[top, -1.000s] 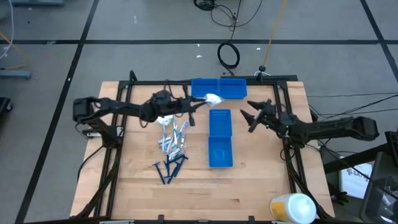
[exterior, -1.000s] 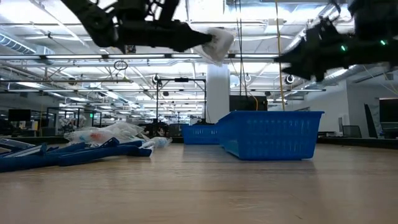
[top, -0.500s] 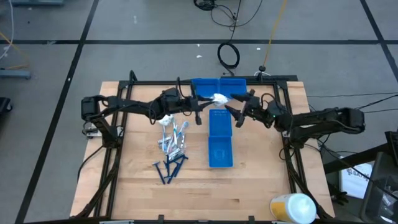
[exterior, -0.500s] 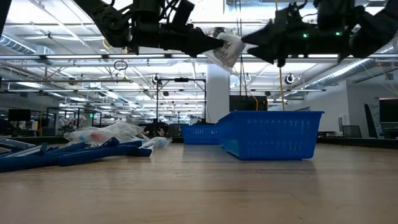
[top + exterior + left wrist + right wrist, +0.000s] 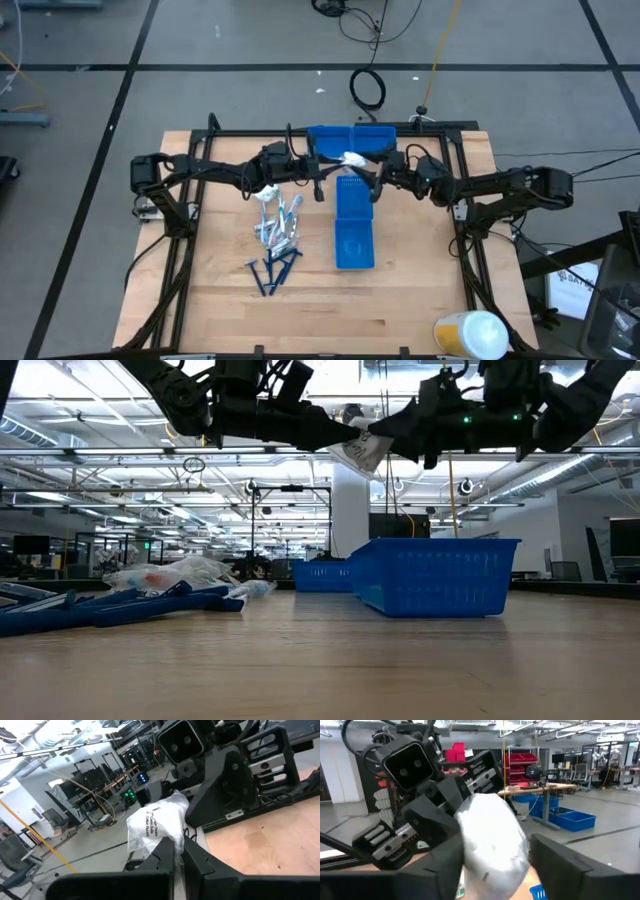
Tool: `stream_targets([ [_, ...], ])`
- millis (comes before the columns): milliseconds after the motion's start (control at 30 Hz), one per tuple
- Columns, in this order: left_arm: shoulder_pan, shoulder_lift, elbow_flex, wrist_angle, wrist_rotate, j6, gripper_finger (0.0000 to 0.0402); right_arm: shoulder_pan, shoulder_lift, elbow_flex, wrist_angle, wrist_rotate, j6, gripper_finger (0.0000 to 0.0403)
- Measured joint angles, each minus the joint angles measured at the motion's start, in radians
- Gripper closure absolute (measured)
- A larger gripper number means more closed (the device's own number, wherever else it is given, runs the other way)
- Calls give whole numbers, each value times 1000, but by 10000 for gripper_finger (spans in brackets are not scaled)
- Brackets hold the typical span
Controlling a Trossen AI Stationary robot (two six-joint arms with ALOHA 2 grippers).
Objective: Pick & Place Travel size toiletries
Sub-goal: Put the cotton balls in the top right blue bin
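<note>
The white plastic packet [image 5: 362,446] hangs in mid-air above the tabletop [image 5: 420,280], over the gap between the two blue bins [image 5: 352,222]. The left end effector [image 5: 175,857] is pressed together on one edge of it. The right end effector [image 5: 495,865] is spread to either side of the packet's free end, fingers not yet visibly clamped.

The packet looks light, soft and crinkly, likely slippery film around a small item, so it would sag and twist. A firm pinch on the bunched free end, away from the left fingers [image 5: 165,856], looks safest.

Its long axis runs roughly level from one end effector toward the other, the free end pointing at the right arm and drooping slightly.
</note>
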Motion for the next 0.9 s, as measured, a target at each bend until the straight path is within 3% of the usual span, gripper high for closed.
stream_targets([
  [200,-4,0,0,1,-8,-7,384,0,-2,0,-10,-4,-18,311],
  [333,-24,-1,-1,13,-104,-91,352,0,-3,0,-27,-1,-44,376],
  [433,-49,-18,21,-50,-208,-68,305,0,-2,0,-35,4,-67,380],
  [567,-79,-37,55,-82,-426,4,234,-11,-2,0,-66,75,-74,368],
  [767,-117,-65,60,-89,-792,124,155,-77,-2,-1,-163,329,-149,362],
  [900,-104,-80,60,-219,-881,69,132,-161,-3,-1,-257,440,-169,380],
])
